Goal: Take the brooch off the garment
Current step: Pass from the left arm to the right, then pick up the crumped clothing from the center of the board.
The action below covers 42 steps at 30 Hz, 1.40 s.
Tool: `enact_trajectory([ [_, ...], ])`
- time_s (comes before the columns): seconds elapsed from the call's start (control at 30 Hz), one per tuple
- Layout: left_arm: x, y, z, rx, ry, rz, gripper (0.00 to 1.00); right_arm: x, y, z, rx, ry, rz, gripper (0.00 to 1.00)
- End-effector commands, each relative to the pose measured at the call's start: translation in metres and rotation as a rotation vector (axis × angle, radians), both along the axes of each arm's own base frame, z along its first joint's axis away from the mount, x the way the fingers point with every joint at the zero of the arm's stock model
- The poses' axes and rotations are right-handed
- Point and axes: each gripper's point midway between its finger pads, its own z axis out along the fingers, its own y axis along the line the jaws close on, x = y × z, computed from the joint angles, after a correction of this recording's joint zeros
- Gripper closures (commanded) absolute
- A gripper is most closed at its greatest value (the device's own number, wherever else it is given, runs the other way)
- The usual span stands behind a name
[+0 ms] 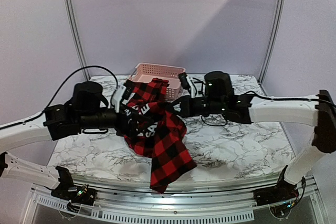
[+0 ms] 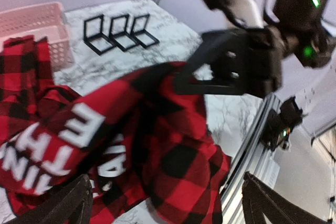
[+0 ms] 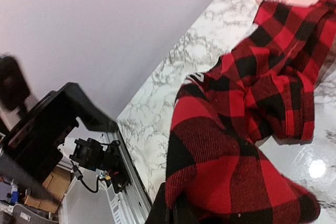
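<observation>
the garment (image 1: 157, 129) hangs between both arms above the marble surface (image 1: 236, 150). the right pincer (image 3: 176, 214) is clamped on its fabric; the left pincer (image 2: 163, 203) stands open around it.

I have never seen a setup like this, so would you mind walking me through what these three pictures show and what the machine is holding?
These are two robot arms bolted at the near edge of a marble-patterned table, each ending in a two-finger gripper.

The wide picture comes from a fixed camera above and behind the arms. The other two come from small cameras on the wrists, so they look along each arm's own fingers.

Between the arms hangs the garment, a red-and-black plaid shirt with white lettering, lifted partly off the table. Behind it sits a pink basket, and the left wrist view shows a black wire rack beside that.

The right gripper is shut on the garment's cloth at the bottom of its own view. The left gripper stands open, its fingers either side of the cloth. I cannot spot the brooch.
</observation>
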Motion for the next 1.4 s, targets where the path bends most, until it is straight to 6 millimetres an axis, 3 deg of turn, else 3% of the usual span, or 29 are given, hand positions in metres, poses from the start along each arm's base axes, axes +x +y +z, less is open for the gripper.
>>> enact_trajectory([
  [0.0,0.033,0.047,0.037,-0.115,-0.038,0.229,0.00,-0.007,-0.048,0.047,0.051,-0.175,-0.136,1.00],
  [0.1,0.051,0.071,0.029,-0.146,0.002,0.339,0.00,-0.016,-0.080,0.037,0.023,-0.165,-0.214,1.00],
  [0.27,0.092,0.095,-0.027,-0.074,0.171,0.519,0.01,-0.028,-0.117,0.000,-0.019,-0.072,-0.312,1.00],
  [0.57,0.157,0.066,-0.074,-0.076,0.257,0.565,0.00,-0.039,-0.137,-0.066,-0.072,0.094,-0.376,1.00],
  [0.8,0.208,0.052,-0.100,-0.049,0.254,0.583,0.00,-0.040,-0.142,-0.078,-0.085,0.107,-0.395,1.00],
  [0.93,0.229,0.045,-0.127,-0.021,0.302,0.581,0.01,-0.039,-0.143,-0.078,-0.086,0.104,-0.400,1.00],
  [1.1,0.248,0.050,-0.142,0.048,0.288,0.637,0.01,-0.039,-0.144,-0.075,-0.077,0.100,-0.404,1.00],
  [1.2,0.257,0.046,-0.147,0.058,0.287,0.633,0.12,-0.039,-0.145,-0.074,-0.075,0.099,-0.405,1.00],
  [1.33,0.259,0.053,-0.167,0.143,0.318,0.669,0.40,-0.036,-0.146,-0.072,-0.083,0.088,-0.424,1.00],
  [1.37,0.260,0.054,-0.168,0.140,0.315,0.676,0.51,-0.035,-0.147,-0.071,-0.083,0.084,-0.432,1.00],
])
